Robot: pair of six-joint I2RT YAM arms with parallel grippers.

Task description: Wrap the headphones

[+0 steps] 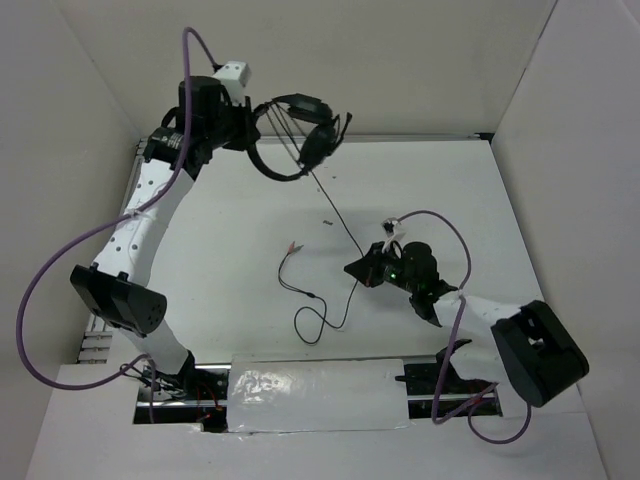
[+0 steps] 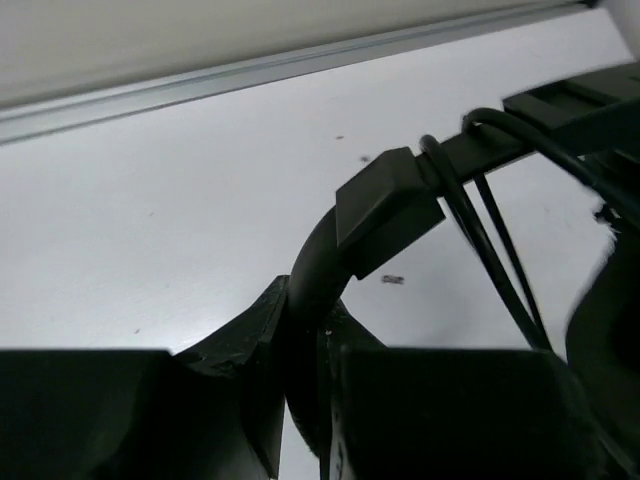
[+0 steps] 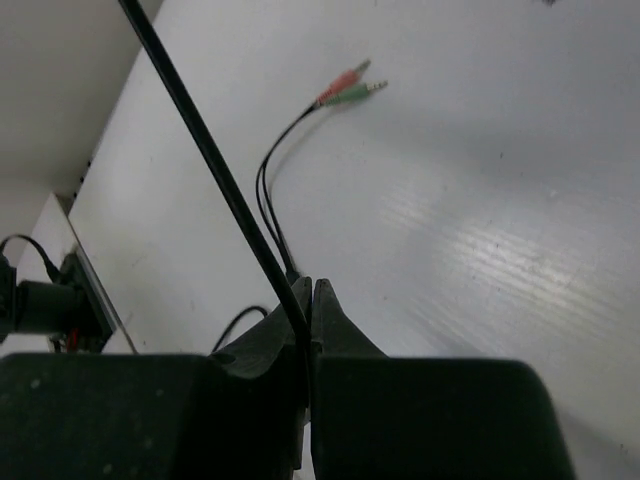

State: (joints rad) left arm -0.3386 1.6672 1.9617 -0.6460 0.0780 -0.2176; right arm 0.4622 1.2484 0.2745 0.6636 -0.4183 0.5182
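Up in the upper middle of the top view, the small black over-ear headphones (image 1: 296, 140) hang clear of the white table (image 1: 220, 250), carried by the left gripper (image 1: 248, 125), whose jaws are clamped on the curved black headband (image 1: 268, 168). The left wrist view shows the same grasp close up: the left gripper (image 2: 305, 322) sits at lower centre with both fingers pressed against the headband (image 2: 322, 250), which rises from between them towards the upper right of the frame. Just past a squared block on that band, turns of the long thin black cord (image 2: 455, 205) lie looped around it. In the top view one round earcup (image 1: 318, 145) shows at the right end of the band, and the cord (image 1: 338, 212) runs from there in a straight diagonal line down to the right gripper (image 1: 358, 268) near the centre right of the frame. That gripper is pinched shut on the cord; in the right wrist view the right gripper (image 3: 310, 298) has its jaws together at lower centre with the cord (image 3: 205, 150) running out of them up to the upper left corner. Below the grasp, slack cord lies curled on the table, ending in a pair of pink and green plugs (image 3: 355, 85) in the upper middle of the wrist view, seen also at centre in the top view (image 1: 293, 246).
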